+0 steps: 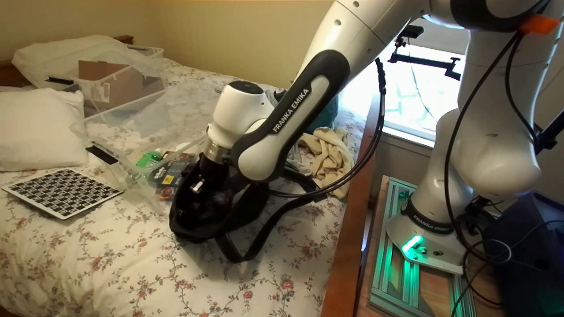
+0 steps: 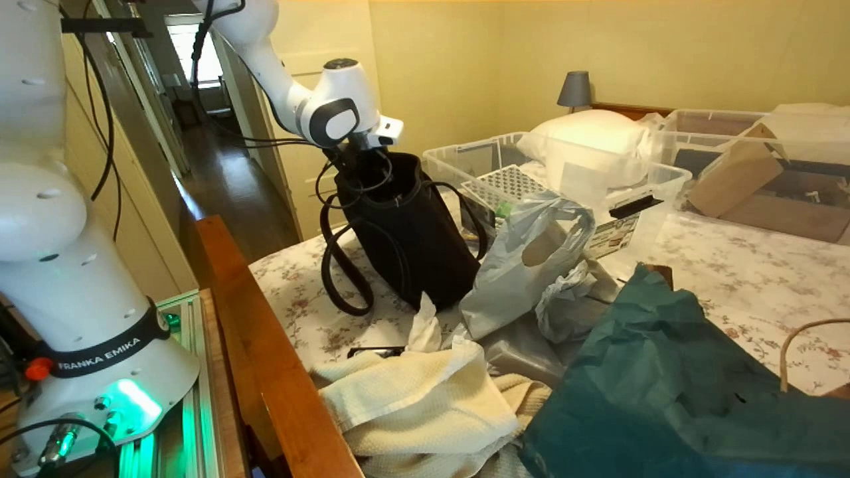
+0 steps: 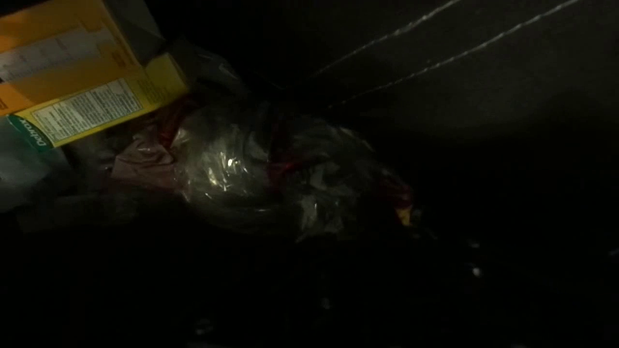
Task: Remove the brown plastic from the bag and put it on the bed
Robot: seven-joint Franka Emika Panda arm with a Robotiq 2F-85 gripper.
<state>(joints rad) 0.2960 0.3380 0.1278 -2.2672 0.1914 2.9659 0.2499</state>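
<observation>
Reaching by one gripper (image 1: 198,187) into one bag (image 2: 422,245) is judged the step in hand; whether anything is grasped cannot be told. At nine o'clock in the wrist view, one likely brown plastic (image 3: 145,166) is seen inside, next to be pinched and lifted onto one bed (image 1: 132,251). Two clear bins (image 1: 152,123) are set toward eleven o'clock.

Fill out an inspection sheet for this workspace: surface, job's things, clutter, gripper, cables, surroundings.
Surface: bed, white cover with small reddish flowers.
Job's things: black bag leaning on the bed, mouth open; a crumpled reddish-brown piece inside may be the brown plastic, too dim to confirm.
Clutter: clear bins, cream towel, gray plastic bag, checkered board.
Gripper: down in the bag; fingers hidden, so open or shut cannot be told.
Cables: black cables loop from the arm near the bag.
Surroundings: lamp, window, hallway.
</observation>
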